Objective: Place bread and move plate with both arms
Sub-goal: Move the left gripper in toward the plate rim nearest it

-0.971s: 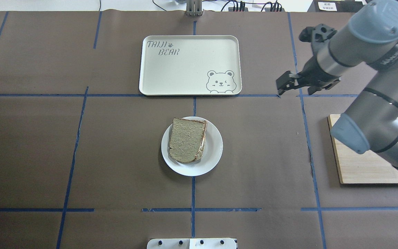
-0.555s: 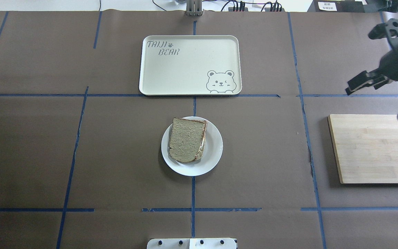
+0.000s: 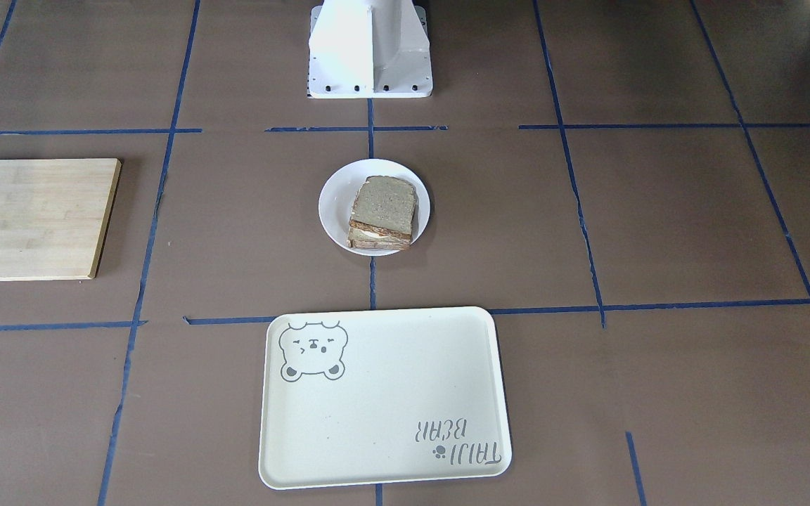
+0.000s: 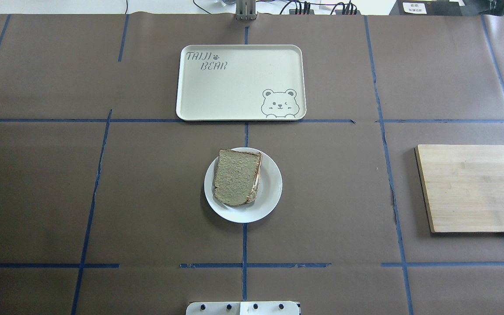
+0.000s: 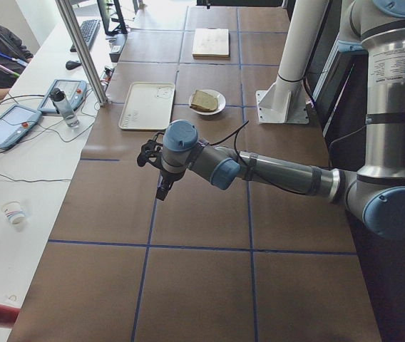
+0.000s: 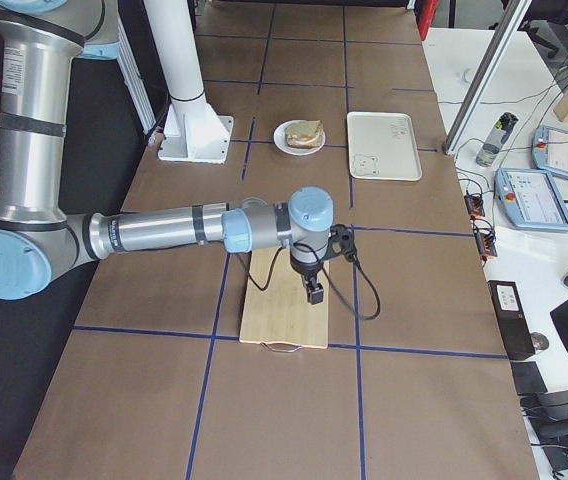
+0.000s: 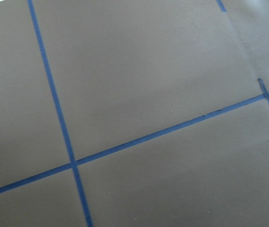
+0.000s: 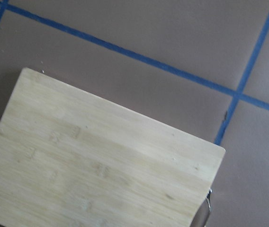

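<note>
**Pulled back and still on the move**

Since a second ago the grey metal right arm has swung right out of the overhead view. It was reaching in past the pale bamboo cutting board, and now that corner shows only the board. Nothing on the table has budged.

The plain slice of pale brown wholemeal bread lies on top of another slice, with something pale showing between them. Both sit on the small round white plate. The plate is near the middle of the table, between the white pedestal base and the rectangular cream tray, and it doesn't touch the tray. So the bread part looks done and the plate carry looks like what's left.

That probably explains the wide spacing: both arms are out of the way before they come in together. The right gripper hangs over the board, and the left gripper hovers over bare brown paper, well apart from the plate. Neither holds anything that can be seen, but the side views don't show how far the fingers are spread.

Readable writing: "TAIJI BEAR" with a paw print on the tray, plus a winking bear drawing. The arm stickers are too small to read.
</note>
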